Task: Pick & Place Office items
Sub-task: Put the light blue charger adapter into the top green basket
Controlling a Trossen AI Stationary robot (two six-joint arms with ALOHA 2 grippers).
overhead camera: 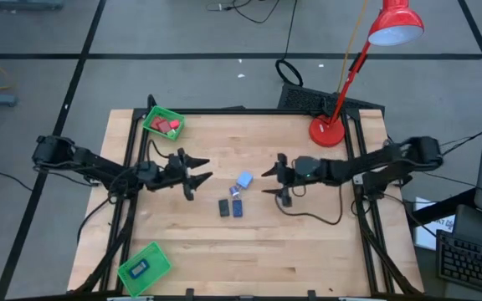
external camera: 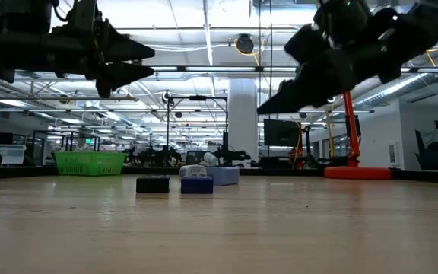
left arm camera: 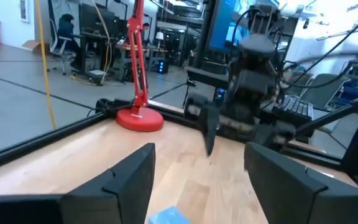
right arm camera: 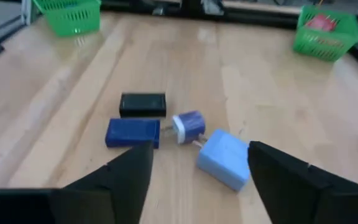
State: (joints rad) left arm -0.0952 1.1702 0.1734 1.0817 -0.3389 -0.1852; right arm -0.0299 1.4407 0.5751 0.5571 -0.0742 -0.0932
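From above, we see the left gripper [overhead camera: 201, 171] over the counter [overhead camera: 249, 242], its fingers apart and empty, facing the right gripper [overhead camera: 269, 181], whose fingers are also apart and empty. Between them lie the office items: a light-blue block [overhead camera: 244, 179], a small white-and-purple piece [overhead camera: 234, 191], a black block [overhead camera: 223, 207] and a dark-blue block [overhead camera: 237, 208], the last two side by side. A green tray [overhead camera: 162, 124] near the counter's far left corner holds red pieces [overhead camera: 168, 126]; a second tray [overhead camera: 144, 267] at the near left holds a dark piece [overhead camera: 139, 268]. A red lamp [overhead camera: 354, 71] stands at the far right. From counter level, we see both grippers hanging above the wood, clear of the black block [external camera: 153, 183], dark-blue block [external camera: 197, 185] and light-blue block [external camera: 220, 175]. From the left wrist, we see its fingers [left arm camera: 127, 180] spread, a corner of the light-blue block [left arm camera: 169, 216] between them, and the right arm and lamp [left arm camera: 139, 81] beyond. From the right wrist, we see its fingers [right arm camera: 128, 177] spread above the light-blue block [right arm camera: 225, 158], with the white-and-purple piece [right arm camera: 188, 126] just beside it, then the dark-blue [right arm camera: 133, 132] and black blocks [right arm camera: 143, 104].
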